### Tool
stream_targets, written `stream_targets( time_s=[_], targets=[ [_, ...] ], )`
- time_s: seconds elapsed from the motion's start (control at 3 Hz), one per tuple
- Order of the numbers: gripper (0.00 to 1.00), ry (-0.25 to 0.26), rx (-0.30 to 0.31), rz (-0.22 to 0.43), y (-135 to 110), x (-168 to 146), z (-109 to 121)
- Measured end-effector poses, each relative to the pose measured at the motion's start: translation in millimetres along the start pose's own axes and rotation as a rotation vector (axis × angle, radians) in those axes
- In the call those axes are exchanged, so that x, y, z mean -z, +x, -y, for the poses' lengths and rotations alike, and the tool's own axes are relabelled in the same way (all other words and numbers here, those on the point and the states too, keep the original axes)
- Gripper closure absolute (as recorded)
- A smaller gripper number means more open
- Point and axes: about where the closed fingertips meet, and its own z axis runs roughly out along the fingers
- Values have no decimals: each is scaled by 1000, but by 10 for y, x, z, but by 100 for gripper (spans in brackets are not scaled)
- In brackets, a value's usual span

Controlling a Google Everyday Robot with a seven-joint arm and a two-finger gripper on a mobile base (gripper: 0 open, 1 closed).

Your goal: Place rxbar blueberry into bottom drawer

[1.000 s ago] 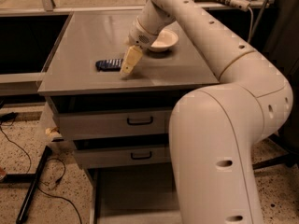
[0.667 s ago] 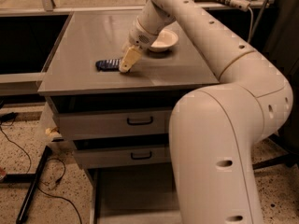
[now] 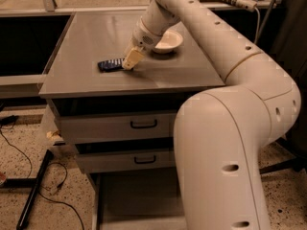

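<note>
You have a dark navy rxbar blueberry (image 3: 111, 64) with pale lettering marks on the plain grey bench (image 3: 91, 32). Your tan end effector (image 3: 130, 61) sits at its right end, on a cream-white arm (image 3: 230, 47). The bowl (image 3: 169, 41) is cream, the bottom drawer (image 3: 139, 200) grey, the upper drawers' handles (image 3: 144, 124) black, and the floor (image 3: 24, 145) speckled beige.

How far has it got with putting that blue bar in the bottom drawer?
Done: the bottom drawer stands pulled open. In hand: the gripper is down at one end of the rxbar blueberry, which lies on the cabinet top. Left: lifting it and lowering it into the drawer.
</note>
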Motion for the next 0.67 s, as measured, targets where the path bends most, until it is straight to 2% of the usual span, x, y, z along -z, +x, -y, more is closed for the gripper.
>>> stream_targets(
  time_s=[0.33,0.67],
  targets=[
    [100,0,0,0,0,-1,0],
    [100,0,0,0,0,1,-1]
  ],
)
